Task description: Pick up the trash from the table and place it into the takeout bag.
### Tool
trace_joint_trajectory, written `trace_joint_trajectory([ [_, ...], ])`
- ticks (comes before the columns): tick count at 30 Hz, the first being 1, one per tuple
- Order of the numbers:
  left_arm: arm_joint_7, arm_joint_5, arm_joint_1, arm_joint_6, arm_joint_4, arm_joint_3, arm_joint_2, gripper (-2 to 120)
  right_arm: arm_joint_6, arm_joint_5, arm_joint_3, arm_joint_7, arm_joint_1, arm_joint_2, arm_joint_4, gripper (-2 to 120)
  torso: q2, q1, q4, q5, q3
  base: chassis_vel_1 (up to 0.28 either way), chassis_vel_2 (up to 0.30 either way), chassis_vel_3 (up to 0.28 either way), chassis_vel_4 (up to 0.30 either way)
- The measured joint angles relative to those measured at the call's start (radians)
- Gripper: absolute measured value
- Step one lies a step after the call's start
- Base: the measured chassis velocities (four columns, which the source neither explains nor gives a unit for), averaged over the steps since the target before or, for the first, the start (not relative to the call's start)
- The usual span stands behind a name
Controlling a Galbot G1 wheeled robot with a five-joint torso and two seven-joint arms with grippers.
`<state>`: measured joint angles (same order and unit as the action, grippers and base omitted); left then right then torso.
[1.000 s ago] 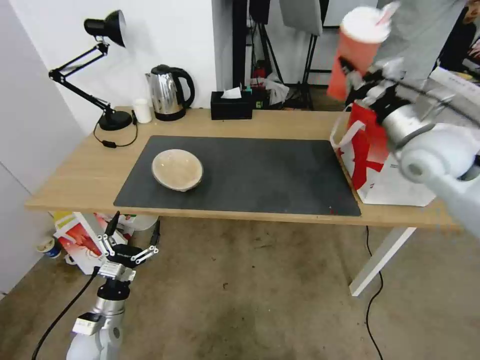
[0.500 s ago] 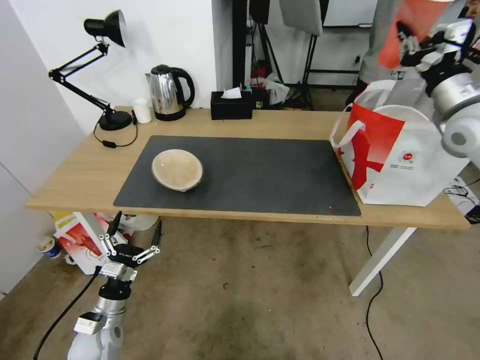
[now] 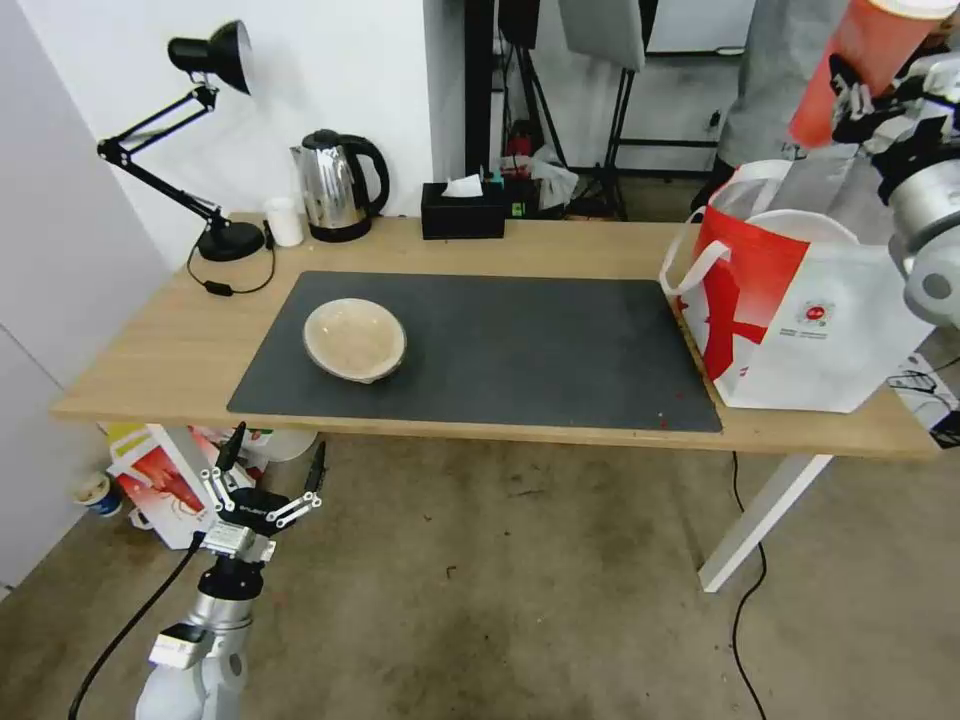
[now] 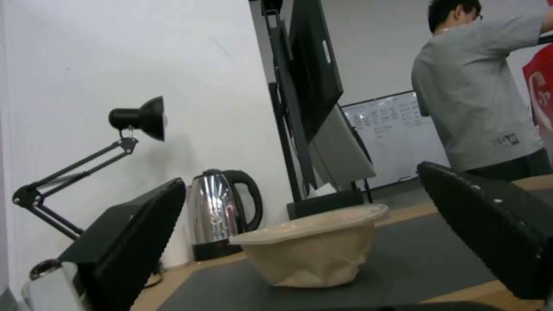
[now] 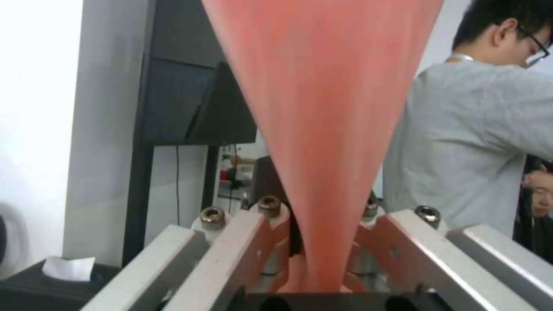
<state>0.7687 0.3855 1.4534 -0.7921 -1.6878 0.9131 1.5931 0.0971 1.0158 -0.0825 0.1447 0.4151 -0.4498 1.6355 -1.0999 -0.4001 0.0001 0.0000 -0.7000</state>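
A red drink cup [image 3: 858, 62] hangs tilted at the top right, above the far side of the takeout bag [image 3: 800, 310], with my right gripper [image 3: 868, 98] shut on its lower part. In the right wrist view the cup [image 5: 322, 108] rises from between the metal fingers [image 5: 242, 246]. The bag stands open on the right end of the table [image 3: 150, 350]. A shallow beige bowl [image 3: 355, 340] sits on the left part of the dark mat [image 3: 520, 350]. My left gripper [image 3: 267, 470] is open, low in front of the table's left end, and the bowl [image 4: 314, 246] shows beyond its fingers [image 4: 132, 242].
Along the table's back edge stand a black desk lamp [image 3: 215, 130], a small white cup [image 3: 284, 221], a steel kettle [image 3: 338, 185] and a black tissue box [image 3: 462, 210]. A smaller printed bag [image 3: 160, 480] lies on the floor under the left end. A person in grey [image 3: 790, 70] stands behind the bag.
My right arm has swung right and upward with the red cup, from in front of the bag's left side to above its far right. The left arm and the bowl have stayed put.
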Motion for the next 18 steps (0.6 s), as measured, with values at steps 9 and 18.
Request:
trace_joint_trajectory([
  [9, 0.002, -0.004, 0.005, 0.0, -0.001, 0.002, 0.0, 100, -0.003, -0.027, -0.025, 0.046, 0.03, -0.017, -0.016, 3, 0.0, 0.0, -0.0001, 0.0, 0.0, 0.0, 0.0, 0.0, 0.0],
  [18, 0.002, -0.015, 0.007, 0.0, -0.004, 0.005, 0.0, 100, -0.03, -0.06, -0.036, 0.089, 0.05, -0.033, -0.036, 3, 0.0, 0.0, -0.0001, 0.0002, 0.0, 0.0, 0.0, 0.0, 0.0],
])
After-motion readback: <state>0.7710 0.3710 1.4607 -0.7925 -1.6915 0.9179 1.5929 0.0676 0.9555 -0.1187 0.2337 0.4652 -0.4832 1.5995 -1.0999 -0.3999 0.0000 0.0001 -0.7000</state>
